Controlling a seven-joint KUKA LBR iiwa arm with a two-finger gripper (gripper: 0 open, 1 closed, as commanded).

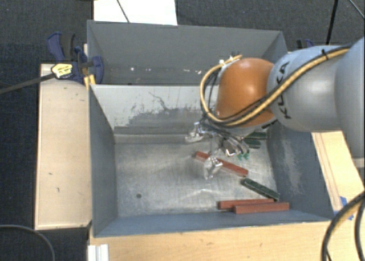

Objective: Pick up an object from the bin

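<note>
Here the gripper (213, 167) sits low in the bin (145, 188), approx. mid-floor, right over a thin red stick (235, 168) lying slanted; open or closed, can't tell. Dark green stick (259, 189) & brown-red bars (254, 206) lie nearer the front wall.

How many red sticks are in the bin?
3: one red stick at the gripper, another and a third touching along the near wall. More may hide beneath the arm.
</note>
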